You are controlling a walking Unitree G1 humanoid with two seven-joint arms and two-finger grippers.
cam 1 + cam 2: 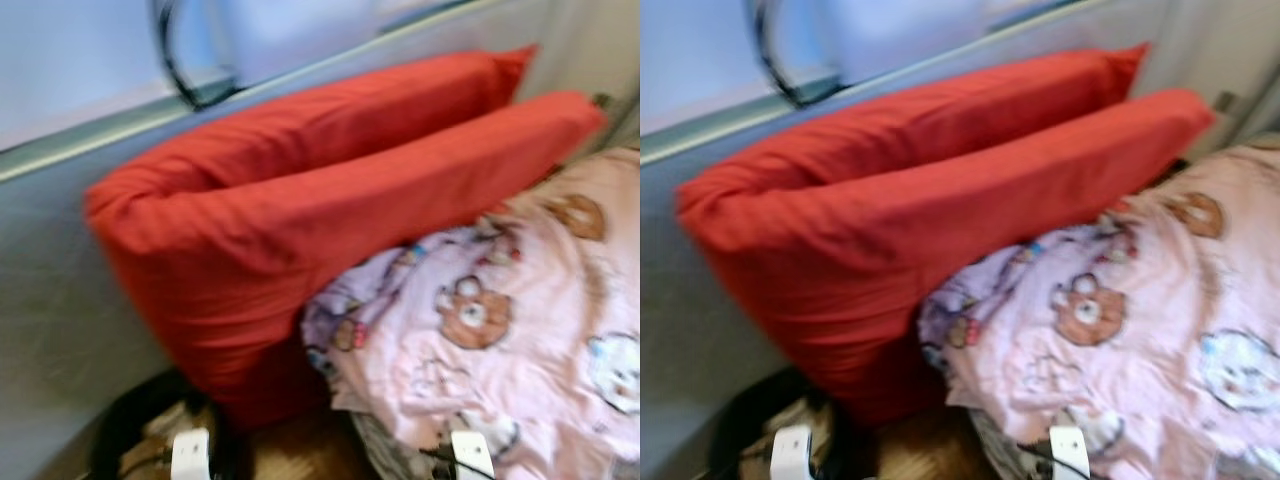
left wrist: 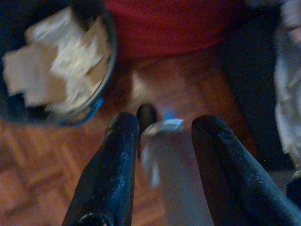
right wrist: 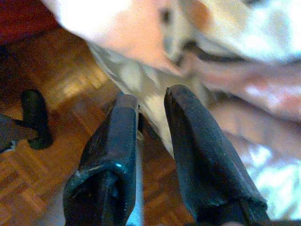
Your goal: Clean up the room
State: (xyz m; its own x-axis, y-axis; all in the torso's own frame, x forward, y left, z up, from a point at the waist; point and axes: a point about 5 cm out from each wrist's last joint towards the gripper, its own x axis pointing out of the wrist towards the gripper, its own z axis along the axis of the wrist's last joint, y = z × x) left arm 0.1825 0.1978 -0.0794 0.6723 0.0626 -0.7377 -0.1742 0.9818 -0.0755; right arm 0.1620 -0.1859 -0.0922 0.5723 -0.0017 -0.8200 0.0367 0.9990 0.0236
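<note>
Left gripper (image 2: 162, 129) hung wide open, empty, above parquet floor (image 2: 28, 188) | right gripper (image 3: 150, 106) nearly closed, empty, beside pink bear-print blanket (image 1: 500, 340) at lower right | one folded red fabric pillow (image 1: 300, 220) filled frame centre

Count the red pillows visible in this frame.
1. The rear half of the folded red pillow stands on edge against the grey wall. The front half is folded against it, its lower right part covered by the pink cartoon blanket. More could be hidden beneath that blanket.
</note>
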